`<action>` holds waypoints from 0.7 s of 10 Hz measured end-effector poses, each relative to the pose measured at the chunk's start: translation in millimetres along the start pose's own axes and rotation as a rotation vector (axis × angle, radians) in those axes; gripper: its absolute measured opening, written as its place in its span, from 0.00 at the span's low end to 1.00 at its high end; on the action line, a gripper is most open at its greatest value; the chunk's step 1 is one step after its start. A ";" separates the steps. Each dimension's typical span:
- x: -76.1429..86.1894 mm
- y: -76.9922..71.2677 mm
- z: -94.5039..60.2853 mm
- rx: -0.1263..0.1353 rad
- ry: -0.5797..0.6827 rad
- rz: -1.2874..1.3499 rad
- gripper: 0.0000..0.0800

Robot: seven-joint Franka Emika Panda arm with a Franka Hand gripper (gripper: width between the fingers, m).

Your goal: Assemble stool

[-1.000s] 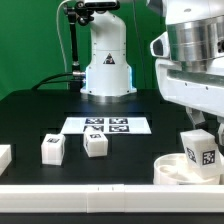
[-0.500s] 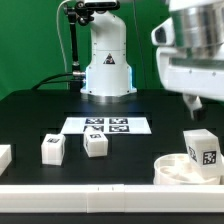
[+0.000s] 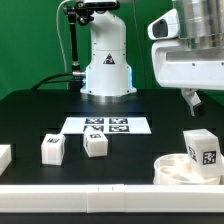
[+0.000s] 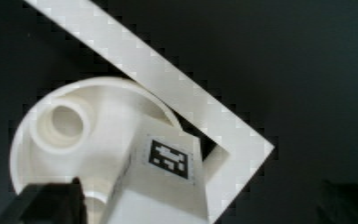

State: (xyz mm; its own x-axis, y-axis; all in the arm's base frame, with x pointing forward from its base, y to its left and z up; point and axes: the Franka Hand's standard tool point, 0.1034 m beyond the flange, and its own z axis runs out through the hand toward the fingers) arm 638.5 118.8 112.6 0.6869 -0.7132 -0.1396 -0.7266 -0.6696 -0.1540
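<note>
- Two loose leg blocks [image 3: 52,148] [image 3: 96,143] and the marker board [image 3: 105,125] we saw only in the exterior view.
- Hand [image 3: 205,104] hung spread, empty, above the tilted leg [image 3: 202,150] standing in the seat disc [image 3: 172,170].

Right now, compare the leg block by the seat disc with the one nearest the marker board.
The seat-side leg block looks taller than the board-side leg block. The seat-side block touches the seat disc; the board-side block stands alone on the table. Both are white and tagged.
</note>
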 end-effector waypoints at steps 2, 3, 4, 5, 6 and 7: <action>0.8 0.1 -1.3 -0.056 0.026 -0.367 0.81; 0.4 -3.2 -5.9 -0.088 0.027 -0.488 0.81; 1.2 -5.6 -7.6 -0.094 0.029 -0.602 0.81; 1.6 -3.9 -6.7 -0.097 0.024 -0.673 0.81; 1.7 -3.5 -6.5 -0.098 0.020 -0.738 0.81; 2.1 -3.3 -6.6 -0.100 0.016 -0.832 0.81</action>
State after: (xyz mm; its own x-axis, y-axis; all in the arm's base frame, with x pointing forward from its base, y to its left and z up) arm 642.2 118.1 119.3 0.9998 0.0198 -0.0044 0.0192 -0.9934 -0.1132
